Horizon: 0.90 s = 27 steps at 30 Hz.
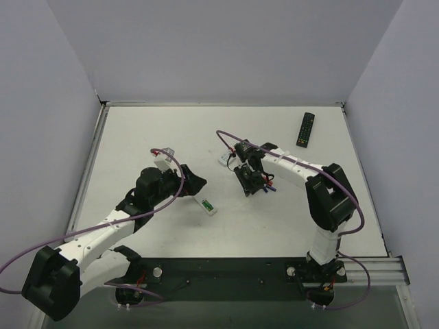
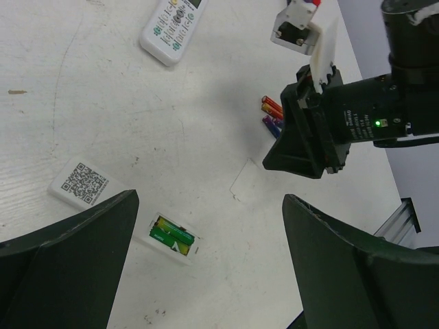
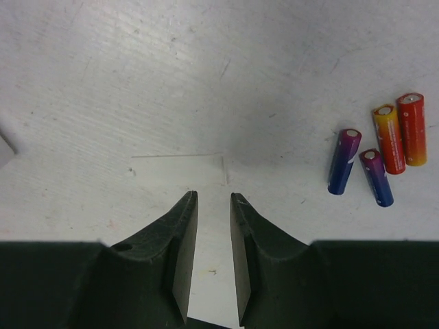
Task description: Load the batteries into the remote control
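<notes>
- Batteries (image 2: pixel 171 234), two small green cells, lie side by side in the open compartment at one end of the remote control (image 2: pixel 88 184), so they look already seated.
- The slim white remote lies flat on the counter (image 1: pixel 137 137) with a square code label showing at its other end. No compartment cover can be made out.
- The left claw (image 2: pixel 209 205) hangs over the remote with its jaws spread wide and holding nothing. This probably leaves room to come down around the remote.
- The battery end lies between the two spread fingers, closer to the left one, which hides the remote's midsection in the left wrist view.
- The right claw (image 3: pixel 212 199) hovers low over bare counter, well apart from the remote, with its fingers drawn to a narrow slit and gripping nothing.
- Red cells (image 3: pixel 401 131) and purple cells (image 3: pixel 343 161) lie loose just beside the right claw, untouched.
- A wider white remote (image 2: pixel 171 27) and a black remote (image 1: pixel 305 129) lie farther off, out of the way.
</notes>
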Each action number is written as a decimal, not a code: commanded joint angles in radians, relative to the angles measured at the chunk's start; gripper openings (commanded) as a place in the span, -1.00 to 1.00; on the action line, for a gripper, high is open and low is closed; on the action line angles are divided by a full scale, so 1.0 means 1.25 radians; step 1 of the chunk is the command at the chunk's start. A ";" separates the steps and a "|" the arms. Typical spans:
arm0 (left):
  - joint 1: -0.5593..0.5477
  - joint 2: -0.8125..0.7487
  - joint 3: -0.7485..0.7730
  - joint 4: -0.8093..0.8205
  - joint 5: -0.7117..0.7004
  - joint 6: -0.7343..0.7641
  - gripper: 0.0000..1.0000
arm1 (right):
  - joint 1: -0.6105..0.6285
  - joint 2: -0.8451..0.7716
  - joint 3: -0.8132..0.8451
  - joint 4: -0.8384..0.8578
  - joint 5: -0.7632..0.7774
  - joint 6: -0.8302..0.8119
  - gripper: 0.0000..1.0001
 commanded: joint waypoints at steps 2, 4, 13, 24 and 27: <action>-0.004 -0.027 0.049 -0.042 0.010 0.033 0.93 | -0.002 0.062 0.089 -0.081 0.025 0.018 -0.56; -0.004 -0.035 0.050 -0.058 0.008 0.040 0.93 | -0.002 0.084 0.103 -0.088 0.028 0.018 -0.57; -0.004 -0.035 0.064 -0.076 0.024 0.063 0.93 | 0.000 0.137 0.124 -0.121 0.032 0.016 -0.66; -0.004 0.008 0.092 -0.061 0.064 0.076 0.90 | 0.000 0.177 0.117 -0.126 0.029 0.012 -0.74; -0.004 0.014 0.095 -0.058 0.069 0.078 0.89 | 0.000 0.192 0.117 -0.125 0.033 0.011 -0.74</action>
